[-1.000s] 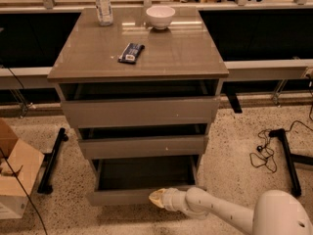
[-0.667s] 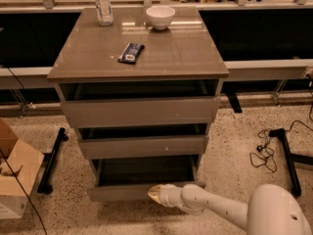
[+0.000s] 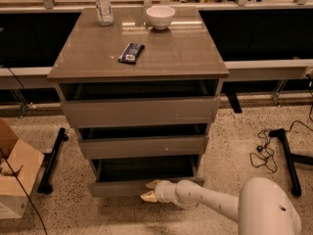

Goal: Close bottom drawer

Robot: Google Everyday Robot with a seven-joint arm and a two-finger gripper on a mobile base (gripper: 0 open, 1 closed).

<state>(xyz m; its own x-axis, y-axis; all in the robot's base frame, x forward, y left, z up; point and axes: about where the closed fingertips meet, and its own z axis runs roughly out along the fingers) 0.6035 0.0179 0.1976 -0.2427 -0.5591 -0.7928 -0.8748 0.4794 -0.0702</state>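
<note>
The bottom drawer [image 3: 117, 188] sits pulled out at the foot of the desk [image 3: 98, 62], lowest of three, its dark inside showing behind the front panel. The claw [image 3: 150, 190] is low at the desk's front, right up against that panel near its middle. Its two pale fingertips are spread apart with nothing held between them. On the desk's top, a white bowl [image 3: 160, 16] and a bottle [image 3: 103, 4] stand at the back, with a dark packet [image 3: 131, 53] nearer the front.
</note>
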